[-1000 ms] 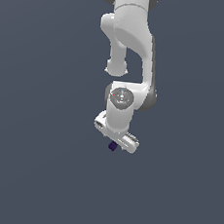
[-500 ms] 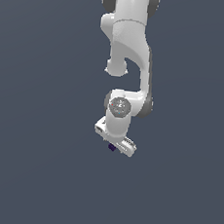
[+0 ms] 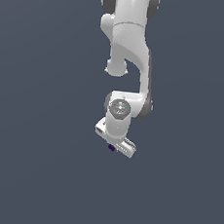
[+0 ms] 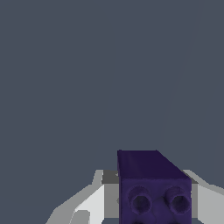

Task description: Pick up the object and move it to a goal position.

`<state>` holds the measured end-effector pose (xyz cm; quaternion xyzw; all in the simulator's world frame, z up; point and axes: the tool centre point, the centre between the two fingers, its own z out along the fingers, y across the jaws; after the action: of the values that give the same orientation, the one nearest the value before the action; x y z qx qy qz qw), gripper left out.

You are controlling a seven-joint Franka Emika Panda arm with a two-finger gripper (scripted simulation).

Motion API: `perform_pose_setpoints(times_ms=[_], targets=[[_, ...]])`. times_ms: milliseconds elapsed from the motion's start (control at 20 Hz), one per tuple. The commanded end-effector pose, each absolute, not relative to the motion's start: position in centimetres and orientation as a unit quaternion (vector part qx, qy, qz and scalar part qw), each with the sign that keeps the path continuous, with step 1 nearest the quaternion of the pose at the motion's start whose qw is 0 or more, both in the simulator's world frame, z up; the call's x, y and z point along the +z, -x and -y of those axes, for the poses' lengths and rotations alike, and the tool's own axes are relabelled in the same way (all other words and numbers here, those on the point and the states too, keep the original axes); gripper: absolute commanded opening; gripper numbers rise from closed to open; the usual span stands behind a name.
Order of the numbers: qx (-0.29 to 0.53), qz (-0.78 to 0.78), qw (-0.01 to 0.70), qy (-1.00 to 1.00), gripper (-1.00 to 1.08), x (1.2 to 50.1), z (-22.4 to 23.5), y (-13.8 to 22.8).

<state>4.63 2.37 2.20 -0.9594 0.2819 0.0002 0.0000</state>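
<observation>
Transport step: the gripper, low of centre, pinches the purple cube; next, carrying it to the unseen goal.

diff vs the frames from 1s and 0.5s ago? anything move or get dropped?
The arm folded downward, carrying the gripper and the purple block slightly lower in the exterior view, with little sideways shift. Nothing was let go: the block stays between the fingers. The grey background is unchanged.
</observation>
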Motion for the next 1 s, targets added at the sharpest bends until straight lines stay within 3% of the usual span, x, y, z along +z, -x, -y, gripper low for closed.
perform_pose_setpoints(times_ms=[0,500,950], targets=[[0.0,-0.282,0.0,0.959,-1.0,2.2,-2.3,-4.6],[0.0,-0.282,0.0,0.959,-1.0,2.9,-2.6,-4.2],[0.0,-0.282,0.0,0.959,-1.0,6.4,-4.3,-2.1]])
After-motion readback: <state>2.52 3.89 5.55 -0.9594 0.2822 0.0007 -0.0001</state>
